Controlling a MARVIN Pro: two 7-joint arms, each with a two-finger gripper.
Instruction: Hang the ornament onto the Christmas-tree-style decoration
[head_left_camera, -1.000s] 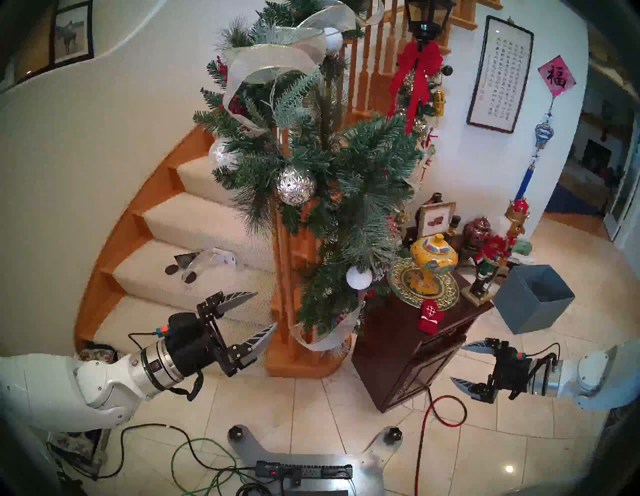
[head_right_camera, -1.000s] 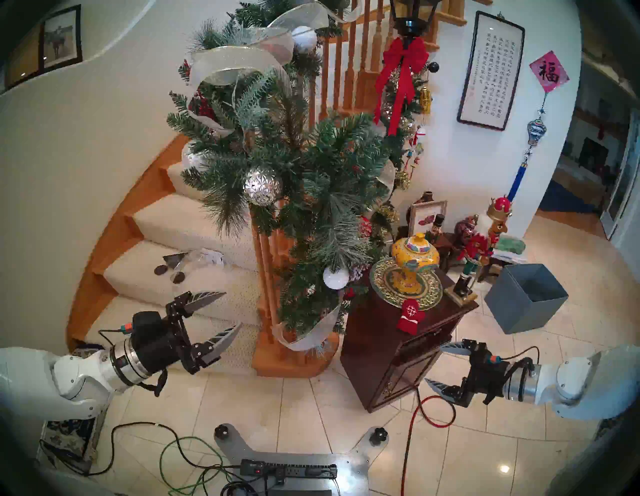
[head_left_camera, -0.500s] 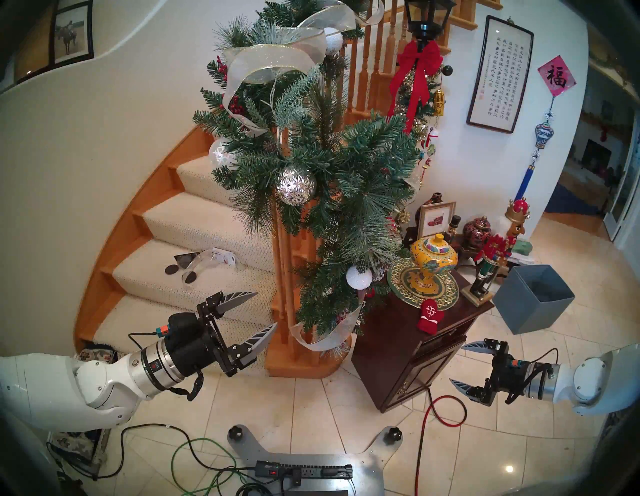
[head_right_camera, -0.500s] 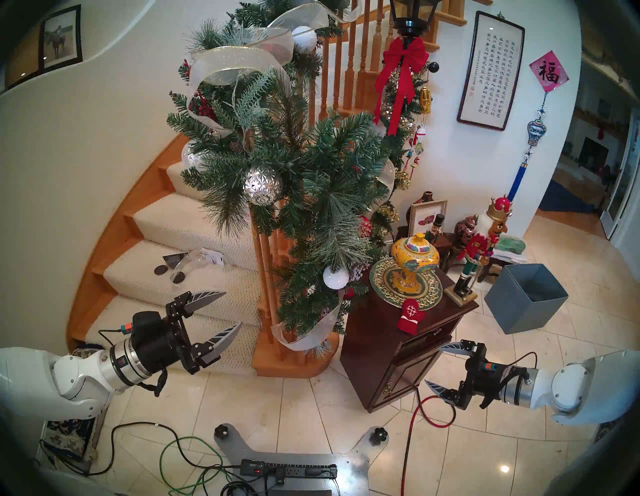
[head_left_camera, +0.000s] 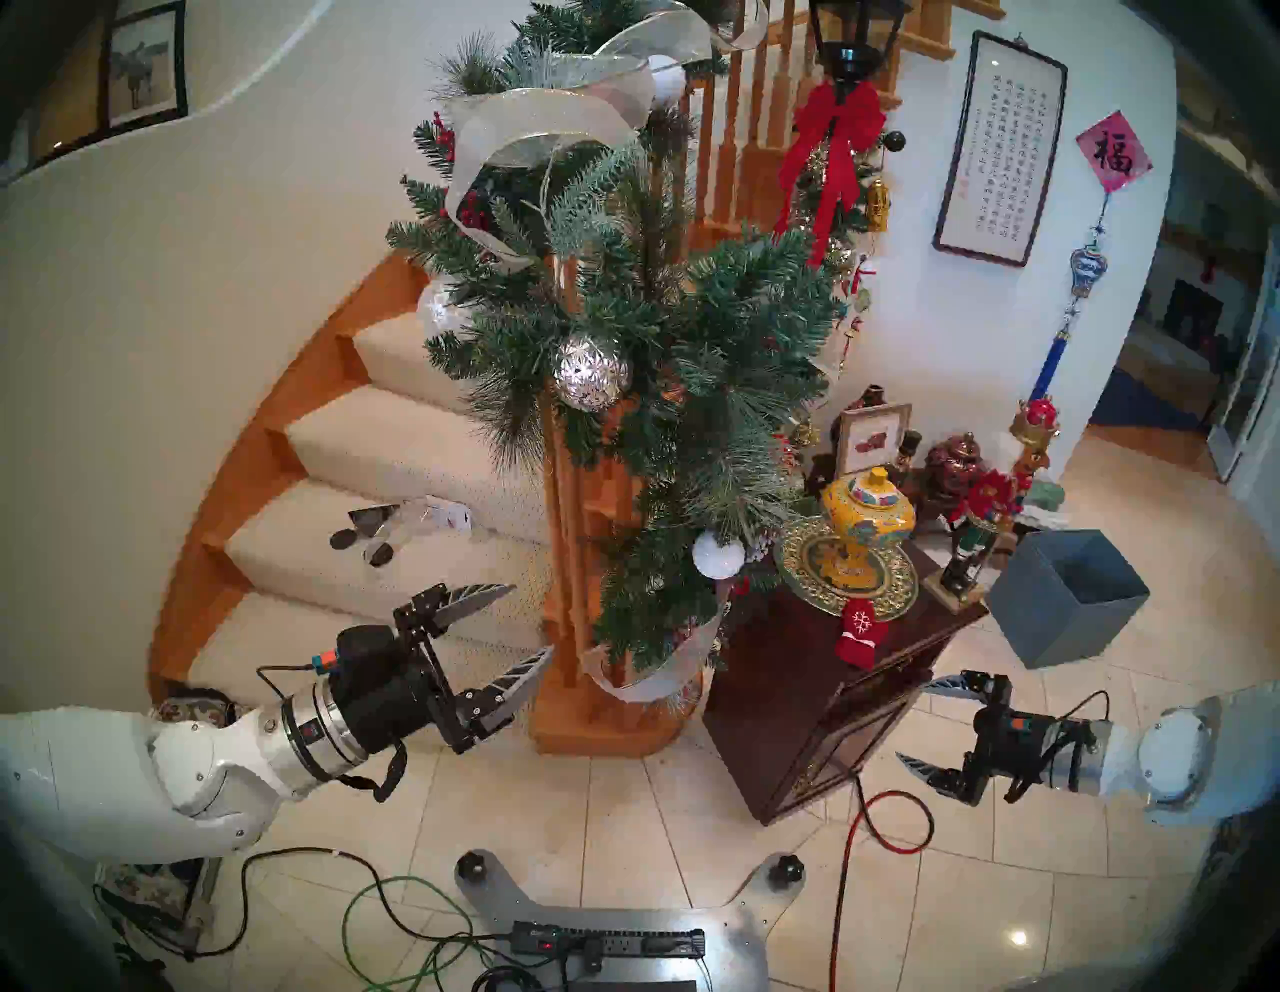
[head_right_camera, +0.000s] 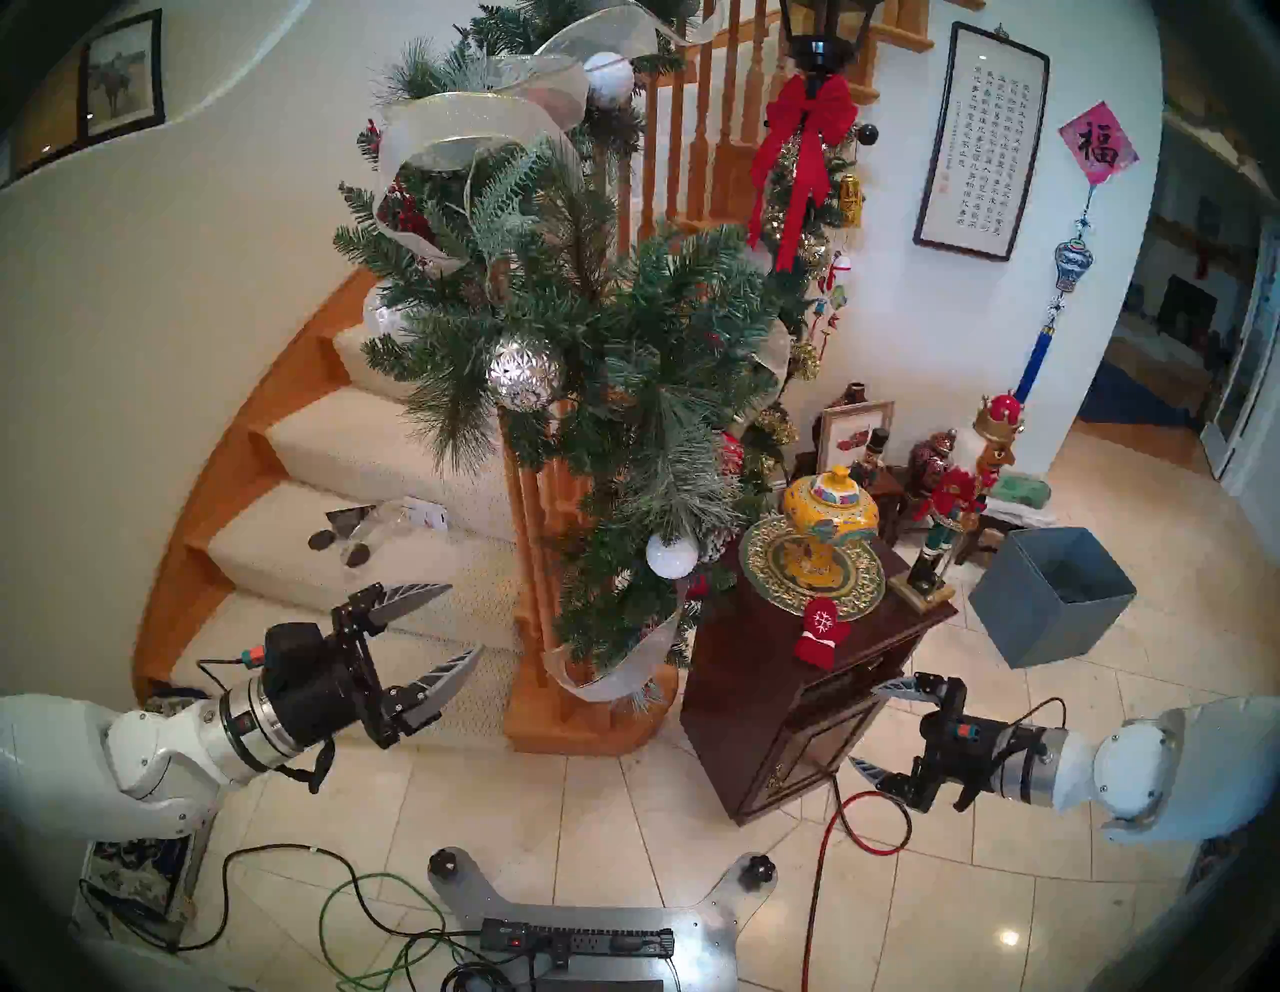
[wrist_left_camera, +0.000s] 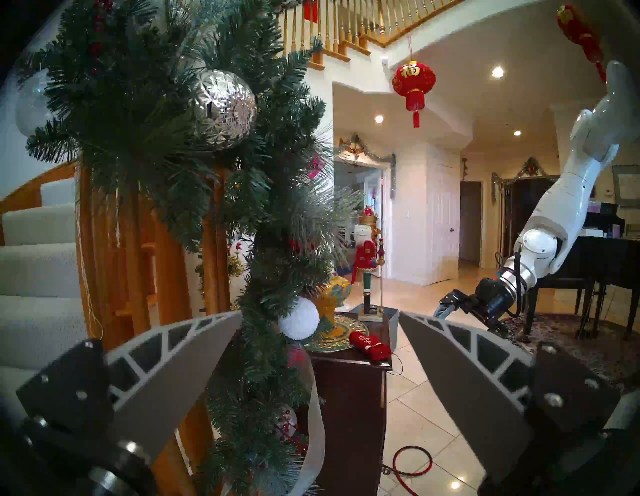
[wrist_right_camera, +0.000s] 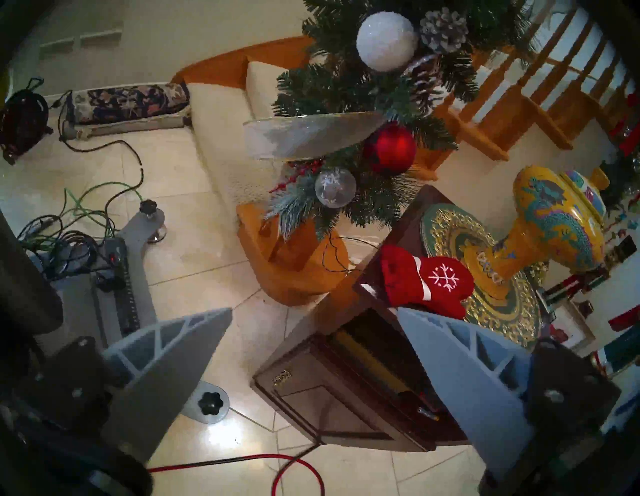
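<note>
Untouched, the red mitten ornament (head_left_camera: 859, 634) lies at the front edge of the dark cabinet's tabletop (head_left_camera: 783, 658), beside the pine garland (head_left_camera: 665, 388); left gripper (head_left_camera: 530, 620) and right gripper (head_left_camera: 916, 720) both hover with fingers spread, empty.

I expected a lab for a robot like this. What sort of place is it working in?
Most likely a home's entrance hall: a carpeted curved staircase, a pine garland on its banister, and a small dark wooden cabinet bearing a yellow lidded jar.
</note>
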